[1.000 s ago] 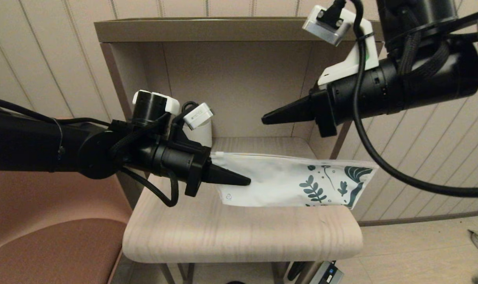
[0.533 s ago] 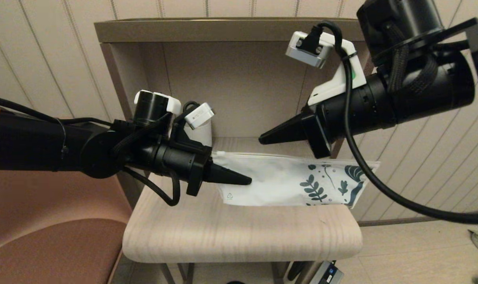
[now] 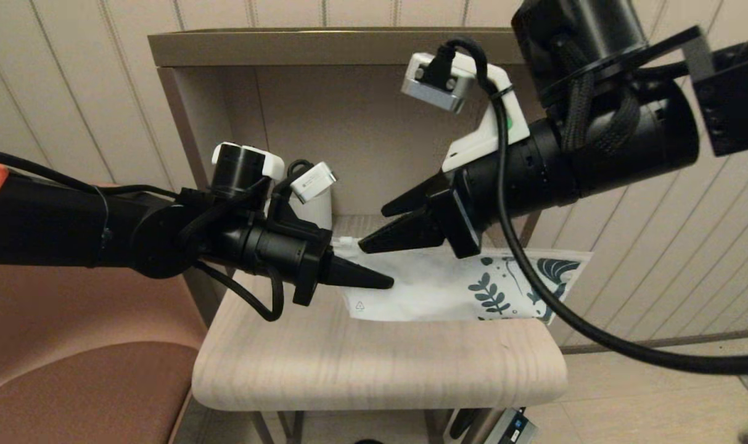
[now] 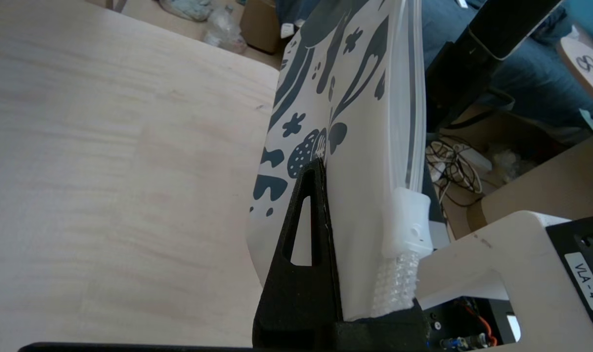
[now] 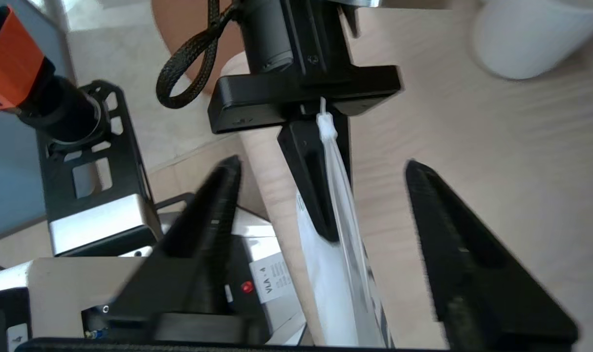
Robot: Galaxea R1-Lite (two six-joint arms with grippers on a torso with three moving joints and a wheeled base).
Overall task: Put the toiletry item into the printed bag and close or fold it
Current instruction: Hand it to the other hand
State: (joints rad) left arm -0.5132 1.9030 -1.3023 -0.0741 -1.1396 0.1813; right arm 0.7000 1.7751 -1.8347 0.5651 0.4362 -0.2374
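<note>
The printed bag (image 3: 447, 287) hangs lengthwise above the table, its leaf-print end to the right and its triangle mark at the left. My left gripper (image 3: 383, 282) is shut on the bag's left end; in the left wrist view one black finger (image 4: 308, 230) presses the bag (image 4: 360, 122) beside the white zip slider (image 4: 406, 220). My right gripper (image 3: 374, 229) is open just above the bag's top edge, close to the left gripper. In the right wrist view its gripper (image 5: 320, 168) straddles the bag's zip edge (image 5: 342, 234). The toiletry item is out of view.
A white mug (image 3: 319, 209) stands at the back of the light wooden table (image 3: 380, 370), partly behind my left wrist, also seen as the mug (image 5: 526, 34). A shelf hood (image 3: 349, 46) encloses the back. A brown chair (image 3: 71, 382) sits at the left.
My right arm has swung left and down to the bag's top edge near the left gripper, and its fingers have spread apart. The left gripper and bag have hardly moved.
</note>
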